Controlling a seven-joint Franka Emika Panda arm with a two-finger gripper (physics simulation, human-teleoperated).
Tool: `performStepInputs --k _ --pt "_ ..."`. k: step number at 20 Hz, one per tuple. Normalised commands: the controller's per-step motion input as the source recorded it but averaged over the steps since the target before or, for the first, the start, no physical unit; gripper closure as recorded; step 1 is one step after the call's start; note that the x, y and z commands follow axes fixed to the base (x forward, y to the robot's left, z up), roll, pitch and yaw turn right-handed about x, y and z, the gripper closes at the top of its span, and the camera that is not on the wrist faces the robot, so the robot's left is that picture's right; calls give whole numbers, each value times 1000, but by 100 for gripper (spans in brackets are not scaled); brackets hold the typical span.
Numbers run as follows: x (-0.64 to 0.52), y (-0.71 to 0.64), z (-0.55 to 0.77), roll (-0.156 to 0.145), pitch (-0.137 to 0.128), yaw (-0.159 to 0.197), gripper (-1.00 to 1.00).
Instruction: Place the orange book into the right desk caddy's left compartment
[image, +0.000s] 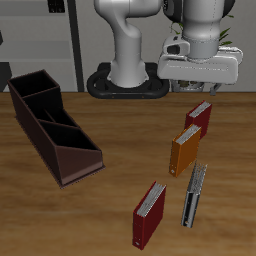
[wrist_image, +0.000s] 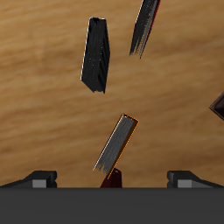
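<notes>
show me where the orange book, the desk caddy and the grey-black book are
orange book (image: 185, 151), exterior view, on its orange front cover.
desk caddy (image: 72, 161), exterior view, on its near end wall.
grey-black book (image: 193, 195), exterior view, on its pale page edges.

Below and in front of the gripper (image: 197, 82) stand four books: one orange book (image: 186, 150), two dark red books (image: 200, 118) (image: 149, 212) and one grey-black book (image: 194, 195), with one desk caddy (image: 52, 125) well off to its side.

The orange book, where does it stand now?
The orange book stands upright on the table, between a dark red book behind and the grey-black book in front.
</notes>
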Motion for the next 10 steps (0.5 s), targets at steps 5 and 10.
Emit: performStepInputs --k 5,10 --pt "-24 -58 -125 1 -9 -42 -100" --pt "68 -45 -169 -24 18 -27 -100"
